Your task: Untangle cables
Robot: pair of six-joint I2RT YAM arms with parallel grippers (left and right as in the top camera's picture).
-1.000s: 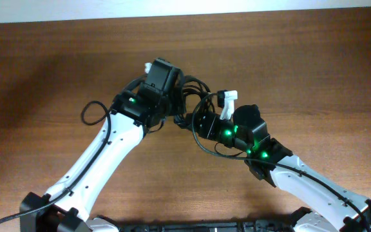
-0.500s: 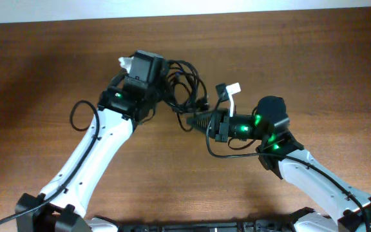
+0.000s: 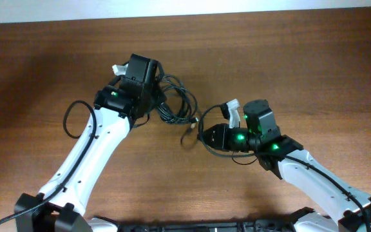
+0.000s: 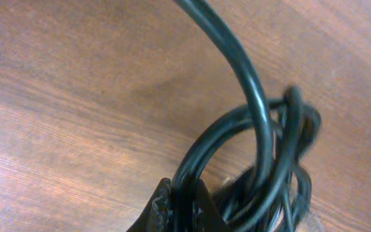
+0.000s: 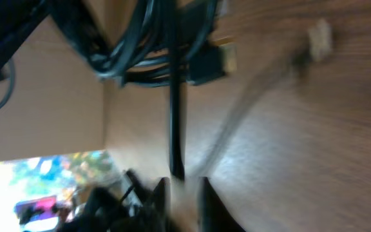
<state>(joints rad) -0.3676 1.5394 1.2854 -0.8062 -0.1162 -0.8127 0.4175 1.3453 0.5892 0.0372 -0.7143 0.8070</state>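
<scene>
The left gripper [image 4: 179, 205] is clamped on a loop of the cables [image 3: 174, 104], which are bunched just left of centre in the overhead view. The right gripper [image 5: 180, 188], at the lower right of the bundle, has its jaws slightly apart around one loose strand

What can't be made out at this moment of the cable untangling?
- Left wrist view: the bottom edge cuts off the left gripper; the thin black cables overlap and blur, so cords cannot be counted.
- Right wrist view: motion blur hides whether the right gripper grips a cord.
- Overhead view: the left arm's black wrist housing covers its fingertips; cable crossings are too small to trace.
</scene>
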